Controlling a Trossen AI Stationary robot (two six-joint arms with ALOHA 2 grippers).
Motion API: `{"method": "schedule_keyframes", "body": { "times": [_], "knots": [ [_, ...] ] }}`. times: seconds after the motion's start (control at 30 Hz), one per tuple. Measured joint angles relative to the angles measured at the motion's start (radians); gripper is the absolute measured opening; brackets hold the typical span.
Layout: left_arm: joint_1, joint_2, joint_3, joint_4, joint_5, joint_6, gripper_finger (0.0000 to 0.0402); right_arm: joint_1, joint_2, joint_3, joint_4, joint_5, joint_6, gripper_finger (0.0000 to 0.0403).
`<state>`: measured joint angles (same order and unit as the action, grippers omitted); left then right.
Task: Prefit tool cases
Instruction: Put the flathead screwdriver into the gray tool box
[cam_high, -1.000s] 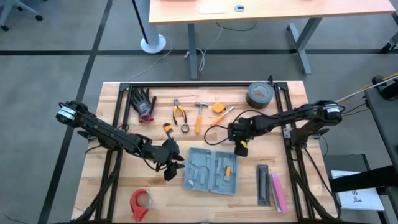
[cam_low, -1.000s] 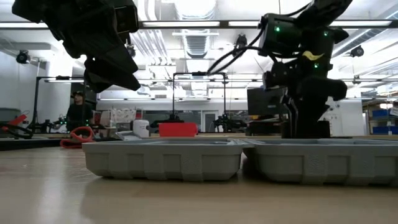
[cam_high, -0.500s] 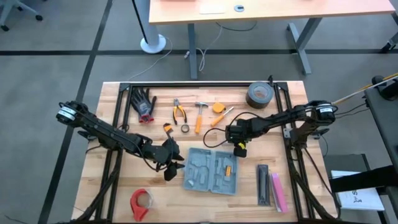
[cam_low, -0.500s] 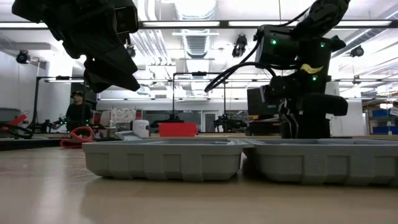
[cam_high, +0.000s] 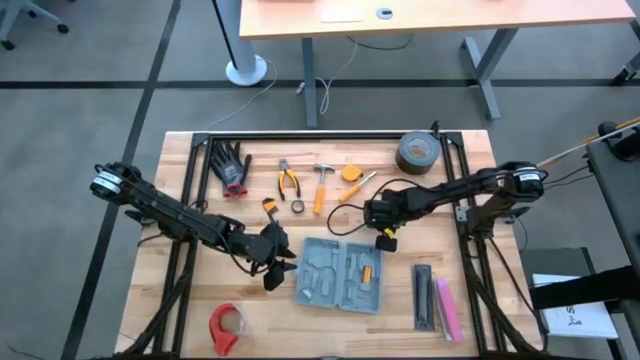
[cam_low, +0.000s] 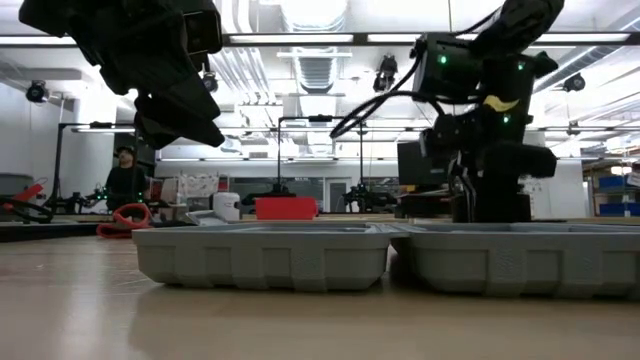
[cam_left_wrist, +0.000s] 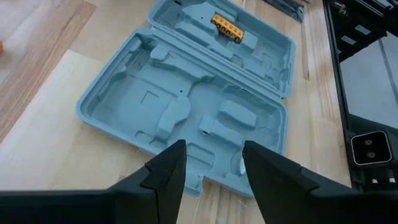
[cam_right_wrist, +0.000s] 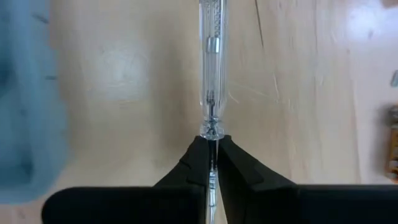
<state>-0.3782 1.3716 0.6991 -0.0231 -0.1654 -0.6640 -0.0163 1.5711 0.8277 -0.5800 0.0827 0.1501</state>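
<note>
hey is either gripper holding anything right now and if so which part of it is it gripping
The right gripper is shut on a clear-handled screwdriver, pinching its thin shaft just below the handle. The left gripper is open above the tool case, holding nothing.

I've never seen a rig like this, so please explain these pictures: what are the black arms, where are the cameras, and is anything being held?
These are two robot arms at a wooden table. One picture looks straight down, one looks level across the tabletop, and each wrist carries a camera looking past its own fingers. An open blue-grey case lies in the middle, with a small yellow piece in it. Behind it lie gloves, pliers, a hammer and a tape roll. The left gripper is open near the case, holding nothing. The right gripper is shut on a clear slim tool.
</note>
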Motion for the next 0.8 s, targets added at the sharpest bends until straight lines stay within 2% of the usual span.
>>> {"method": "schedule_keyframes", "body": {
  "times": [0.17,0.47,0.8],
  "knots": [
    [0.0,0.0,0.0,0.0,0.002,0.0,0.0171,0.066,-0.018,0.061,-0.068,-0.007,-0.031,0.0001],
    [0.0,0.0,0.0,0.002,0.029,0.011,0.016,0.233,0.019,0.234,-0.067,-0.004,-0.149,0.0001],
    [0.0,-0.024,0.0,0.002,0.228,0.01,0.0159,0.298,0.15,0.408,-0.11,-0.003,-0.336,0.0]
  ]
}}
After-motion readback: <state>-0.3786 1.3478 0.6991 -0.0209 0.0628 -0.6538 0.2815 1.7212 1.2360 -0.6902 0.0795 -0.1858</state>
